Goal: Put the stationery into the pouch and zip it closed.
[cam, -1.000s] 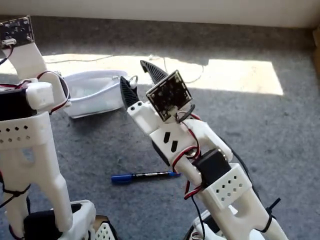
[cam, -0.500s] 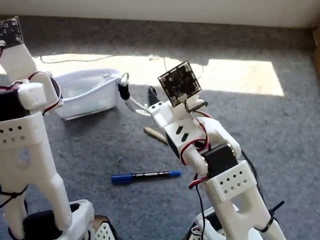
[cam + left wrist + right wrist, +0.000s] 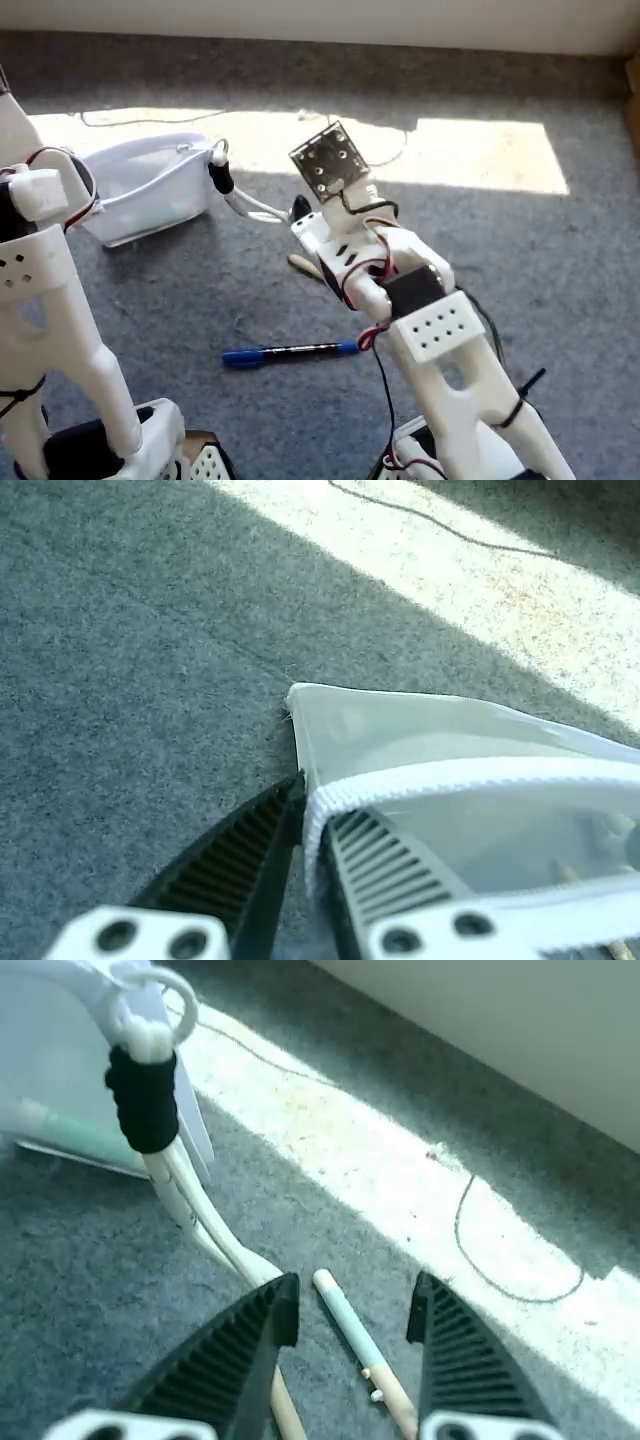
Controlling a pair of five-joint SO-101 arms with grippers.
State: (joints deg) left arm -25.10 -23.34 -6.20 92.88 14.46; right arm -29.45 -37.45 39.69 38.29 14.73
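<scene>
The pouch [image 3: 450, 742] is pinched steady by the left gripper [image 3: 305, 810], and the right gripper [image 3: 352, 1300] is held open over a pencil [image 3: 352, 1345] for grabbing.

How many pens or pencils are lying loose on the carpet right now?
3. A blue pen lies in the open, away from the pouch; a teal-and-wood pencil lies below the right gripper; a wooden stick beside it is partly covered. More may be inside the pouch.
</scene>
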